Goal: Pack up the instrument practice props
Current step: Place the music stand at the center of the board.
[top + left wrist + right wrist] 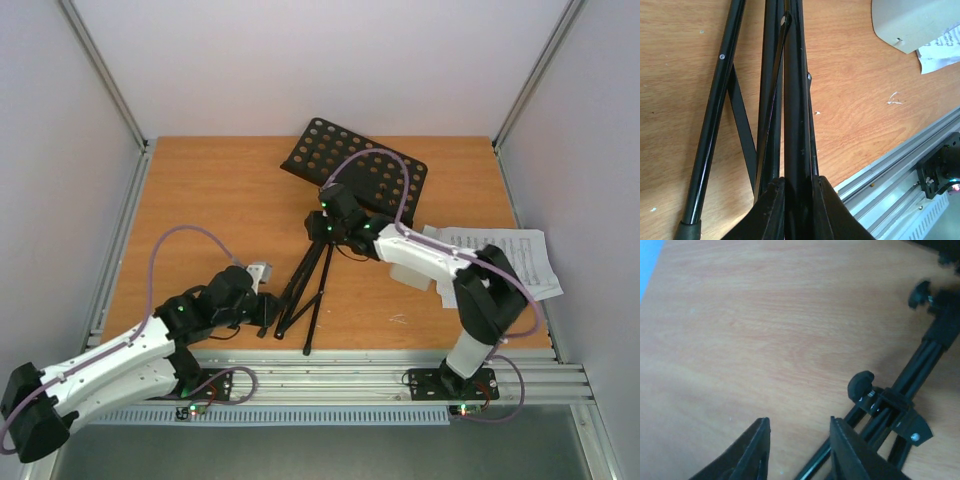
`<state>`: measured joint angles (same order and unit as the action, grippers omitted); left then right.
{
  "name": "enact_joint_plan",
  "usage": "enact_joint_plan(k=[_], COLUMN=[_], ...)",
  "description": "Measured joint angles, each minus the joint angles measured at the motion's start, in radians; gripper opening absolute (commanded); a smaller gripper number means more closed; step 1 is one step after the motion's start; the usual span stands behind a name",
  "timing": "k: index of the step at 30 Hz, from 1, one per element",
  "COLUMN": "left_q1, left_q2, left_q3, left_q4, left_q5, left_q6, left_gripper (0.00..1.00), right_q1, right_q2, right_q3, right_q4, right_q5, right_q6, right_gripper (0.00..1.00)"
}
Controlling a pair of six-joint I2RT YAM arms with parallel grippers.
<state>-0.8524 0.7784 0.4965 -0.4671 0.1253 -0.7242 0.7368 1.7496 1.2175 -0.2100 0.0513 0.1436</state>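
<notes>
From above: find the music stand [360, 170] flat on the desk [200, 200], legs [300, 300] nearward. Left wrist: hold firm with the left claw [800, 182], pinching one leg of the stand. Right wrist: draw the opening right claw [800, 425] away from the collar [895, 407].

- A robotics lab test cell.
- A bare wooden desk [220, 200] is boxed in by plain white wall panels [300, 60].
- Slotted aluminium frame rails [340, 378] run along its near edge.
- The left arm [110, 365] and right arm [430, 255] are bolted there, trailing purple cables [190, 235].
</notes>
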Motion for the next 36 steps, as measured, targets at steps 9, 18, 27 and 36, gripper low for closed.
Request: enact_joint_plan(k=[9,18,27,36], left_q1=[0.0,-0.001,-0.001,-0.001], left_q2=[0.037,0.056,-0.047,-0.051], left_q3=[-0.041,-0.038,-0.017,-0.016], left_q4=[0.056,0.073,0.021,-0.026], left_q5=[0.019,0.001,-0.029,-0.009], left_q6=[0.027,0.121,0.157,0.156], left_gripper=[0.1,0.55,0.64,0.55], right_q1=[0.0,0.068,0.281,0.357], right_q2=[-0.406,-0.672,-0.785,-0.704], right_q3=[-0.161,-0.348,-0.504,-0.669], right_q4=[-0.058,-0.25,-0.292,-0.145], right_q5=[-0.096,-0.178,-0.15,-0.112], right_q6=[-0.058,-0.018,0.159,0.308], right_gripper=[0.65,0.71,0.7,0.64])
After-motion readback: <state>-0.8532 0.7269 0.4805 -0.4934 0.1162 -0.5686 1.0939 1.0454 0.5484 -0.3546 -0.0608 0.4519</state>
